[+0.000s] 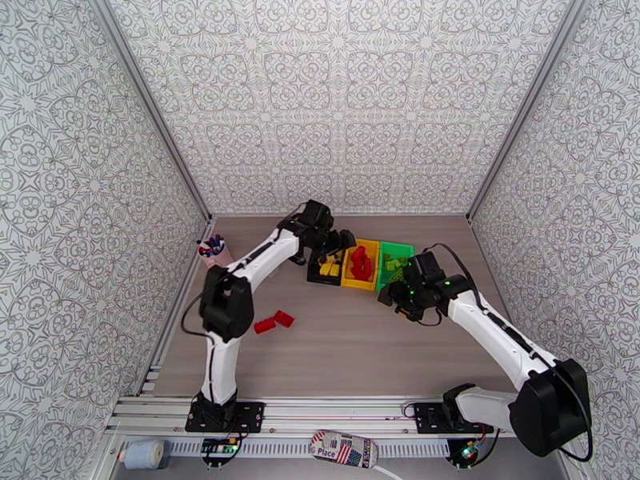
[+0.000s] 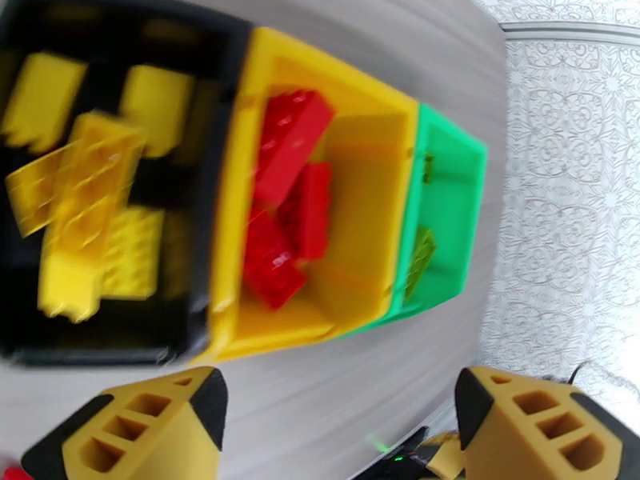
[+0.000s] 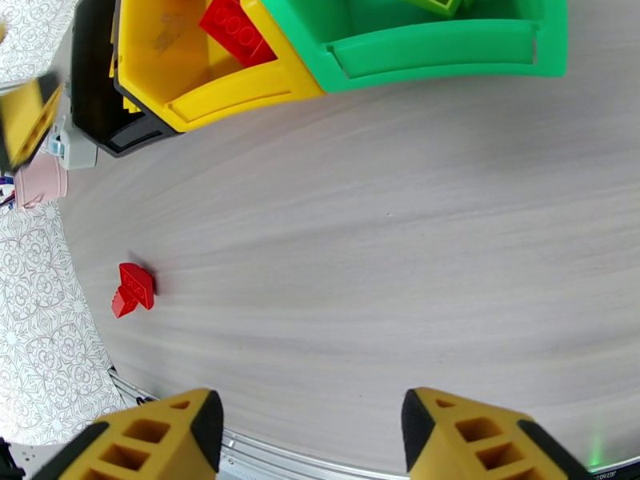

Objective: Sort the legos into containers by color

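**Both pincers released beside the bin row; two red legos loose on the table**

The wood-grain table (image 1: pixel 360 346) carries everything. The left arm (image 1: pixel 240 274) reaches forward, bent at the elbow, and its pincer (image 2: pixel 340 410) hangs with jaws spread wide and nothing between them. The right arm (image 1: pixel 496 330) slants in from the near right; its pincer (image 3: pixel 312 426) is also released and empty, low over bare table.

Ahead of the left pincer the containers stand touching in a row: black bin (image 2: pixel 96 346) with yellow legos (image 2: pixel 88 226), yellow bin (image 2: pixel 360 234) with red legos (image 2: pixel 288 202), green bin (image 2: pixel 452 226) with lime ones (image 2: pixel 420 258). The green bin is just beyond the right pincer.

Behind both pincers, past the arm bases, lies a flag-printed item (image 1: pixel 344 452) reading "Place". A pink pen cup (image 1: pixel 214 251) stands off to the left pincer's left.

Two red bricks (image 3: pixel 134 288) lie touching, well apart from the right pincer, on its left.
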You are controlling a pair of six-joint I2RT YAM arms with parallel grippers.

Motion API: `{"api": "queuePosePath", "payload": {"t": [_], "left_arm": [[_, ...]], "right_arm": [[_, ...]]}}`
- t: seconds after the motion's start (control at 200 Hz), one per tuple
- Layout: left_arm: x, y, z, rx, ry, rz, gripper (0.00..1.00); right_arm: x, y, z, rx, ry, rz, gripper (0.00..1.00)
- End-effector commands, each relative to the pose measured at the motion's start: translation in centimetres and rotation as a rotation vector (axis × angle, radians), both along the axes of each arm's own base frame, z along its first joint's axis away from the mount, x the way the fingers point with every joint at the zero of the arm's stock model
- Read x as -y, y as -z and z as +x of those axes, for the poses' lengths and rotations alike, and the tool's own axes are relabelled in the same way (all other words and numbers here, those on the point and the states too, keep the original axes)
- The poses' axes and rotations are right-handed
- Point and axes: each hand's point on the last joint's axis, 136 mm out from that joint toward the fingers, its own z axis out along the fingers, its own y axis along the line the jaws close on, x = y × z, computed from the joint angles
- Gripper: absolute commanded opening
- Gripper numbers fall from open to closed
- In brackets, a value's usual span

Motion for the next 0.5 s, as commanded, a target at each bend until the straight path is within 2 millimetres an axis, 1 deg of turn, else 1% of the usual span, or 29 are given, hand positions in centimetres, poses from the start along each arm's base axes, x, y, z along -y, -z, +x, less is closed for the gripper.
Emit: {"api": "queuePosePath", "payload": {"t": [0.0, 0.095, 0.145, 0.17, 0.215, 0.3, 0.355, 0.405, 0.465, 0.495], "left_arm": [[-4.9, -1.3, -1.7, 0.051, -0.048, 0.126, 0.86], [-8.4, -0.6, -3.4, 0.036, -0.108, 0.187, 0.89], [-10.1, -0.3, -4.5, 0.016, -0.139, 0.195, 0.91], [-11.5, 0.1, -4.8, 0.016, -0.176, 0.223, 0.92], [-13.2, 0.2, -5.6, 0.008, -0.212, 0.233, 0.93], [-16.2, 1.4, -7.7, -0.033, -0.275, 0.254, 0.94], [-18.2, 1.7, -8.9, -0.050, -0.320, 0.263, 0.94], [-20.0, 2.3, -10.2, -0.079, -0.361, 0.279, 0.98], [-21.9, 2.9, -11.5, -0.111, -0.408, 0.287, 0.98], [-22.8, 3.3, -12.2, -0.131, -0.430, 0.288, 0.98]], "right_arm": [[-1.8, -0.7, 0.9, 0.016, -0.057, 0.014, 0.64], [-3.8, -0.9, 1.4, 0.020, -0.118, 0.001, 0.64], [-5.2, -0.8, 1.6, 0.019, -0.159, -0.010, 0.65], [-6.0, -0.8, 1.7, 0.019, -0.181, -0.016, 0.65], [-7.4, -0.5, 1.8, 0.012, -0.225, -0.032, 0.64], [-10.5, -0.5, 2.1, 0.015, -0.321, -0.060, 0.65], [-12.4, -0.2, 2.3, 0.013, -0.382, -0.080, 0.65], [-14.2, 0.1, 2.3, 0.010, -0.443, -0.100, 0.65], [-16.5, 0.5, 2.3, 0.011, -0.523, -0.131, 0.65], [-17.3, 0.4, 2.2, 0.019, -0.554, -0.143, 0.66]]}}
